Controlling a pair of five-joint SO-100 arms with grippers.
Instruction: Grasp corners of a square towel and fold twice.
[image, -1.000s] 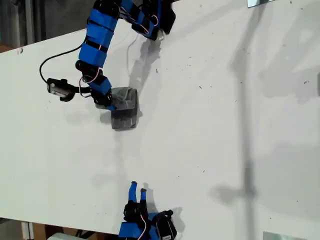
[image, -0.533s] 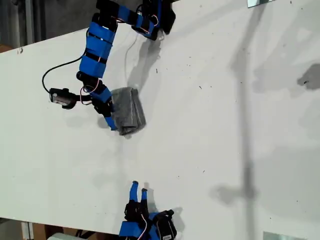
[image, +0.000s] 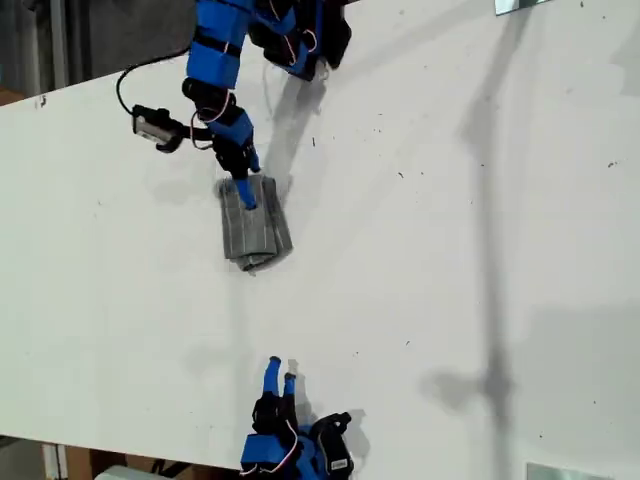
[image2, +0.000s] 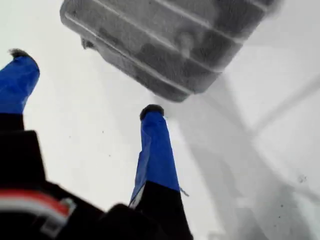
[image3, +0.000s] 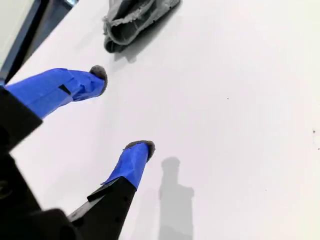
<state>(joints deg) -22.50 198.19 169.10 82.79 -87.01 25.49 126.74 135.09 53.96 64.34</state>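
Towel (image: 254, 229) lies folded into a compact grey bundle on the white table (image: 450, 250), in the upper part of the exterior view, toward that view's left. Pale stripes run along its length; layered edges show at the end facing the lower arm, where the second wrist view catches the stacked folds (image3: 135, 20). No corner can be told apart from the rest of the bundle.

My first gripper (image: 243, 178) hangs at the towel's upper end in the exterior view — one blue-taped tip overlaps the cloth's edge there. In the first wrist view the gripper (image2: 82, 82) has its 2 fingers (image2: 156, 145) spread wide with only bare table between them; the towel (image2: 170, 40) sits just beyond the tips, not gripped. Whether a tip touches the cloth I cannot tell.

My second gripper (image: 280, 372) is at the bottom edge of the exterior view, well apart from the towel. In the second wrist view (image3: 122, 110) its fingers (image3: 135, 162) are parted, nothing between them, pointing across open table toward the bundle.

No containers on the table — only the towel, both arms, and scattered dark specks on the surface.
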